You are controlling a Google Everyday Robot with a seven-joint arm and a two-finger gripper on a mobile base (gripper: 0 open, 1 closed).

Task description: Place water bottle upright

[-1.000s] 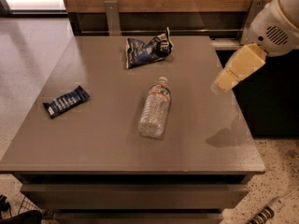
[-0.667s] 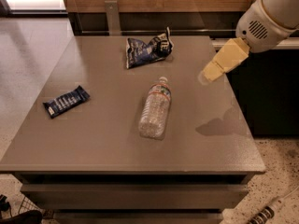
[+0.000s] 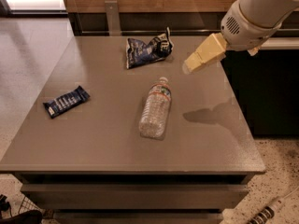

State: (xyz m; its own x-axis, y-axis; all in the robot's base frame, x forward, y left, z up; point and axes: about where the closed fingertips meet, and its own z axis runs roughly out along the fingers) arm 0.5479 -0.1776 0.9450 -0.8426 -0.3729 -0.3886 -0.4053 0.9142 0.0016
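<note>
Camera view clips the arm at the top-right edge; the pincer [image 3: 191,64] hovers above the tabletop's [image 3: 93,143] far right, released or clenched I cannot tell. Water bottle [image 3: 155,108] lies on its side mid-tabletop, cap toward 12 o'clock, at the pincer's 7 o'clock, well apart.

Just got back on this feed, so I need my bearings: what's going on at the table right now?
The water bottle lies on its side near the middle of the table, cap pointing toward the far edge, not yet stood up. The robot's end effector hovers above the far right part of the table, apart from the bottle. A crumpled blue snack bag sits at the far edge and a dark wrapped bar at the left.
</note>
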